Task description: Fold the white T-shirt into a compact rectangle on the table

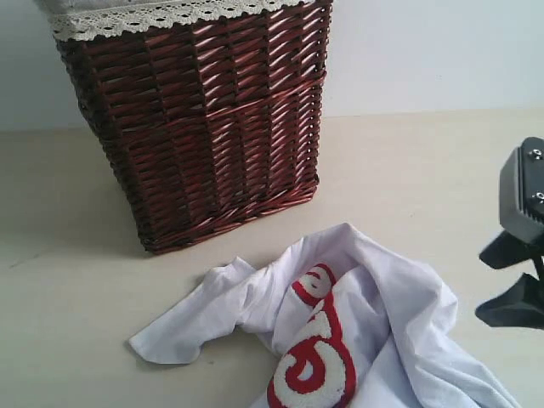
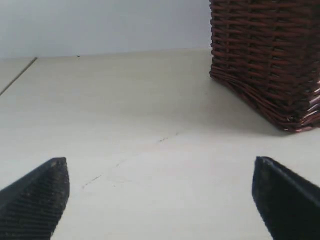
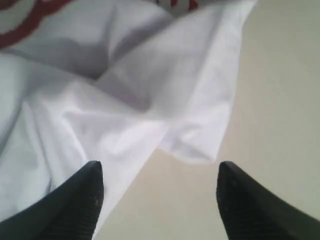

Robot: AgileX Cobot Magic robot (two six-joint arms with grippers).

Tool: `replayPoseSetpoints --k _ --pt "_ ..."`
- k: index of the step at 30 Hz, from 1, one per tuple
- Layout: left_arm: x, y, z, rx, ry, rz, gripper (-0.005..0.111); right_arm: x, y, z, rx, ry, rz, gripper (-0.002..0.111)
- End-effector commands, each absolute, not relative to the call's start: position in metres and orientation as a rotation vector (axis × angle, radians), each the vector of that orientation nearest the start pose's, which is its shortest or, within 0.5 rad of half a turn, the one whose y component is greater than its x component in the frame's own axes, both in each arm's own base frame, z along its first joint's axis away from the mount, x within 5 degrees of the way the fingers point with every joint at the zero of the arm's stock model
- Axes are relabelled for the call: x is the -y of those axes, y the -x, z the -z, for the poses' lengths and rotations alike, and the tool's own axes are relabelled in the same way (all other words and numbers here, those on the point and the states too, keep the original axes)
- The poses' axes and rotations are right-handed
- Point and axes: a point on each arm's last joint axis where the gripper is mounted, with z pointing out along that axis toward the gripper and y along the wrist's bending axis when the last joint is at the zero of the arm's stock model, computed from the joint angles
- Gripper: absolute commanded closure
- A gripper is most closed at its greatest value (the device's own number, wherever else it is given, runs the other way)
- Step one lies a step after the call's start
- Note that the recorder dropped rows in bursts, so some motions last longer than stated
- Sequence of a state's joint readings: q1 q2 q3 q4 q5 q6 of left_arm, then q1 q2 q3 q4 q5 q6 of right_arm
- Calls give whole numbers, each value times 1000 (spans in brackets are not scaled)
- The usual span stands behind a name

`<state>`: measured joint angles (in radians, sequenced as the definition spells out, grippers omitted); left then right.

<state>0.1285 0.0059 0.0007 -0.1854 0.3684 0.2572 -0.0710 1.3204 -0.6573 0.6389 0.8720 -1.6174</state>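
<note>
White T-shirt (image 1: 408,306) with red-banded white letters (image 1: 314,361); dark red-brown wicker basket (image 1: 221,127), seemingly off-white lace trim (image 1: 153,19); cream-beige table (image 1: 68,280).

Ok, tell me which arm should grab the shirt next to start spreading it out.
Right, probably. The right gripper, open, hangs close over the shirt at its crumpled edge. The left gripper, also open, faces only bare table and the basket, with no shirt in its view.

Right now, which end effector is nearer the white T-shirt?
Right. The right end effector hangs open at the edge of the white T-shirt; the left end effector, open, faces the table near the wicker basket, with no shirt in its view.
</note>
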Motion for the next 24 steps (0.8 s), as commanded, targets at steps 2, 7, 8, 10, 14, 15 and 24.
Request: replayPoseSetpoints --k 2,7,8,10,14,15,24 --pt "-1 -53 -181 -1841 5 -81 13 0 -209 -170 -2389 1443 -731 45" --pt "-1 -53 -181 -1841 5 -81 13 3 -213 -144 -2421 1460 -871 45" --pt "-1 -53 -181 -1841 5 -81 13 3 -213 -140 -2427 1461 -888 45" --pt "-1 -53 -181 -1841 5 -81 13 5 -215 -133 -2440 1459 -879 46" --pt "-1 -53 -181 -1841 5 -81 13 9 -222 -119 -2457 1457 -799 51" --pt "-1 -53 -181 -1841 5 -81 13 9 -224 -117 -2450 1449 -786 52" --pt "-1 -53 -181 -1841 5 -81 13 0 -234 -119 -2352 1316 -849 108"
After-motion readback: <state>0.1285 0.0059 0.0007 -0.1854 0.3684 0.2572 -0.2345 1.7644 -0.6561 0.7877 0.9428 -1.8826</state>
